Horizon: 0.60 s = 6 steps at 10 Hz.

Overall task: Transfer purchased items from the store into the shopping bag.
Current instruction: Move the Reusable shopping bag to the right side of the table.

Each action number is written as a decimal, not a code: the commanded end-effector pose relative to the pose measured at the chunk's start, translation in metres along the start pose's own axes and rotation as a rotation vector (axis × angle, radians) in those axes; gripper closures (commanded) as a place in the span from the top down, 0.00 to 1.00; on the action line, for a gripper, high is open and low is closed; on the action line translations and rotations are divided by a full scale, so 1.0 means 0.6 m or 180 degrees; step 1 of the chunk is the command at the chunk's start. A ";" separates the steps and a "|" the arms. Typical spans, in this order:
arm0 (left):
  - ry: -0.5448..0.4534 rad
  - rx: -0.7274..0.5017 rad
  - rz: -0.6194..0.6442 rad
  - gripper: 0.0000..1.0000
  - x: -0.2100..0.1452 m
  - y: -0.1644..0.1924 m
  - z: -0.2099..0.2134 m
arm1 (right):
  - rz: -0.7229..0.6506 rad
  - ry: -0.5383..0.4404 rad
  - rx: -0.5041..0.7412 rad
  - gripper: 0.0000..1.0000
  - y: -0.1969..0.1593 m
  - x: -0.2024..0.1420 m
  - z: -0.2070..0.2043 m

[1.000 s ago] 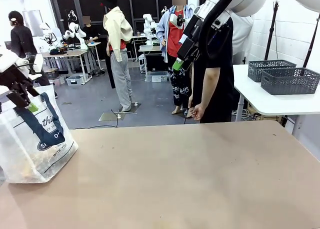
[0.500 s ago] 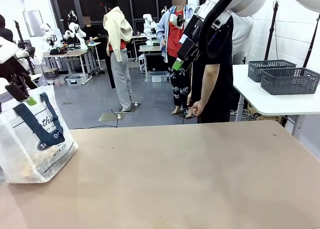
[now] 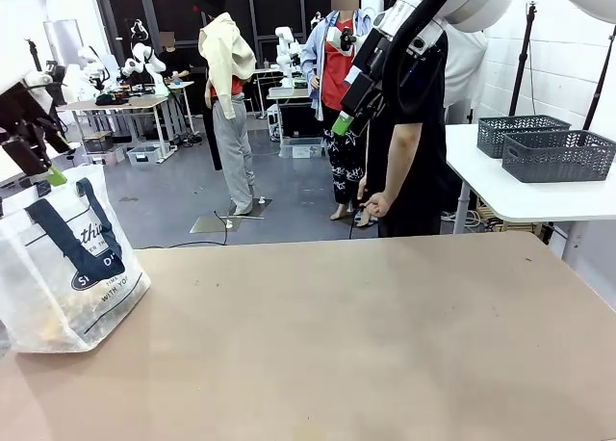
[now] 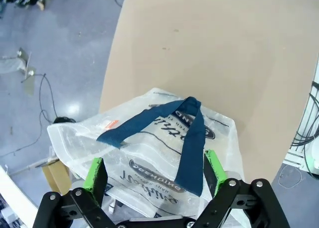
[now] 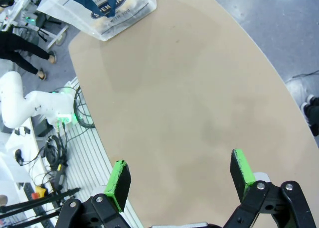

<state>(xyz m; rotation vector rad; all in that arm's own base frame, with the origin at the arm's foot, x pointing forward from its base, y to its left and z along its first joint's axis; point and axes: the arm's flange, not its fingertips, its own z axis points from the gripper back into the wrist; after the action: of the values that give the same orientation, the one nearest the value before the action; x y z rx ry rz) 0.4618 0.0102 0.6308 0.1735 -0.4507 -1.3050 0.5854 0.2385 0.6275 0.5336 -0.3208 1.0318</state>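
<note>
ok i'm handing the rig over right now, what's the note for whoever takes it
Left hand: open, empty, up above the shopping bag.
Right hand: open, empty, high over bare table.
Bag stands at the table's left edge, handles free; tan and orange shapes show faintly through its wall.
Done: nothing lies loose on the table.
Left: check the bag's contents, which can't be told through the plastic.

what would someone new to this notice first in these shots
The translucent white bag with navy handles stands at the table's left edge, something tan and orange dimly showing at its bottom. The left gripper hangs open just above it, green fingers spread either side of a handle in the left wrist view. The right gripper is raised high over the table's far side, also open, in front of a person in black.
</note>
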 end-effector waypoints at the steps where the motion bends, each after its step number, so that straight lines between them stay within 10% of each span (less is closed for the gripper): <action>1: -0.0405 -0.0249 -0.0484 1.00 0.006 -0.004 0.017 | 0.0009 0.0037 -0.0013 1.00 0.000 -0.003 0.000; 3: -0.0822 -0.0362 -0.0946 1.00 0.010 -0.008 0.027 | 0.0009 0.0037 -0.0013 1.00 0.000 -0.003 0.000; 6: -0.1293 -0.0468 -0.0497 1.00 -0.012 0.016 -0.001 | 0.0009 0.0037 -0.0013 1.00 0.000 -0.003 0.000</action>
<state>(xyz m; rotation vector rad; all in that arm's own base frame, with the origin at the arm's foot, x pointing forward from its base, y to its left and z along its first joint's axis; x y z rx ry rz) 0.4563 0.0075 0.6317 -0.1001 -0.6504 -1.5805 0.5855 0.2384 0.6276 0.5335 -0.3209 1.0317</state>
